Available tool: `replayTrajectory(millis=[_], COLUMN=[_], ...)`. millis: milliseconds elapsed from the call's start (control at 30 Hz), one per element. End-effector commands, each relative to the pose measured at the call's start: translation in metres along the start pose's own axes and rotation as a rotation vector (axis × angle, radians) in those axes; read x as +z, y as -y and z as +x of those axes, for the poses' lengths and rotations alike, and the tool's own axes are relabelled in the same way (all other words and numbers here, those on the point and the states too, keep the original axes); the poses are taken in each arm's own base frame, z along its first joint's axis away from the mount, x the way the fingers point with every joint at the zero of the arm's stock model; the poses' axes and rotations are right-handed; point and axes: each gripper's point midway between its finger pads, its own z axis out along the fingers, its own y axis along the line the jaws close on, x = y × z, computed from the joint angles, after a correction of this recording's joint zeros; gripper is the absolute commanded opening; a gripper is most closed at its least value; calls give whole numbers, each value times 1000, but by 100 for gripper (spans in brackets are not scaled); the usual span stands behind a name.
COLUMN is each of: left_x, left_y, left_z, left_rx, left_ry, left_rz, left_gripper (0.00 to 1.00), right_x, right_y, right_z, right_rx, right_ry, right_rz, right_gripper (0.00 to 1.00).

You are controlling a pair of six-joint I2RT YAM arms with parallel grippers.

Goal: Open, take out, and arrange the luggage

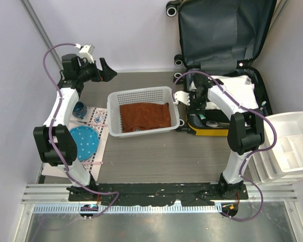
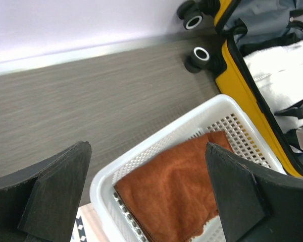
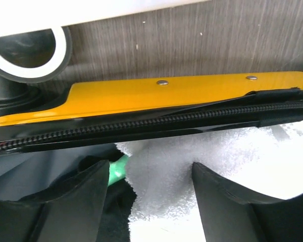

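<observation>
The yellow luggage (image 1: 208, 132) lies open at the back right, its grey-lined lid (image 1: 227, 30) propped against the wall. A white towel (image 1: 232, 91) fills the lower half. My right gripper (image 1: 194, 98) reaches down inside the left rim. In the right wrist view it (image 3: 150, 201) stands open, astride a corner of the towel (image 3: 232, 151), just below the yellow shell (image 3: 166, 96) and black zip. A green item (image 3: 118, 169) peeks out by the left finger. My left gripper (image 1: 105, 70) hovers open and empty beyond the basket's far left corner.
A white mesh basket (image 1: 113, 113) holding a rust-brown cloth (image 1: 144, 116) sits mid-table, left of the luggage. A blue plate (image 1: 85, 142) and dark cup (image 1: 80, 109) rest on a placemat at the left. White drawer bins (image 1: 293, 146) stand at the right edge.
</observation>
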Motion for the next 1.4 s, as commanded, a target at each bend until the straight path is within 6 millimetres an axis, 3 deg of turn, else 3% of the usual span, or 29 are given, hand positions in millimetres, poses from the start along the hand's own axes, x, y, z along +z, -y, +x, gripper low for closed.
replayTrajectory(millis=[0, 33, 100, 133, 200, 233, 367, 433, 600, 633, 700, 733, 767, 800, 833, 867, 900, 933, 967, 1033, 1100, 1233, 1367], left_x=[-19, -19, -20, -18, -4, 0, 21, 31, 57, 63, 80, 88, 100, 108, 116, 121, 136, 142, 149, 169, 179, 202, 221], left_y=[15, 26, 37, 44, 58, 64, 101, 110, 152, 163, 189, 198, 218, 228, 237, 262, 264, 274, 288, 296, 310, 323, 325], left_z=[-48, -45, -41, -41, -39, -29, -22, -18, 26, 24, 45, 42, 59, 62, 61, 65, 82, 81, 92, 102, 100, 117, 120], left_rx=[141, 189, 206, 231, 280, 287, 382, 381, 378, 408, 423, 455, 458, 470, 487, 503, 501, 518, 518, 522, 532, 560, 586], left_ry=[139, 124, 113, 114, 87, 41, 55, 79, 18, 50, 49, 98, 85, 96, 131, 150, 135, 171, 165, 170, 201, 234, 261], left_rz=[-11, 53, 120, 153, 156, 164, 260, 298, 458, 481, 534, 537, 574, 588, 594, 635, 646, 662, 684, 698, 704, 709, 688], left_gripper=[100, 100, 99, 100, 100, 100, 100, 100, 100, 100, 100, 100, 100, 100, 100, 100, 100, 99, 100, 100, 99, 100, 100], right_x=[-9, -16, -22, -27, -32, -35, -58, -70, -102, -108, -112, -116, -116, -119, -121, -123, -124, -126, -127, -131, -136, -138, -141], right_y=[22, 31, 37, 40, 43, 44, 49, 57, 78, 85, 89, 94, 95, 98, 101, 103, 104, 105, 106, 107, 107, 102, 99], right_z=[-6, -10, -11, -10, -3, -1, 2, 3, 0, 8, 12, 14, 12, 24, 23, 27, 27, 26, 28, 29, 29, 29, 29], right_rx=[-19, 3, 42, 44, 63, 84, 139, 184, 410, 444, 534, 556, 569, 629, 638, 655, 678, 681, 693, 705, 706, 705, 700], right_ry=[20, 30, 40, 41, 40, 48, 107, 140, 315, 328, 372, 387, 400, 407, 424, 432, 442, 459, 462, 470, 483, 492, 497], right_rz=[78, 105, 127, 140, 154, 162, 208, 247, 310, 338, 342, 357, 355, 369, 376, 381, 383, 385, 393, 400, 407, 400, 401], right_gripper=[67, 56, 43, 29, 9, 1, 1, 1, 1, 1, 1, 1, 1, 1, 1, 1, 1, 1, 1, 1, 0, 1, 1])
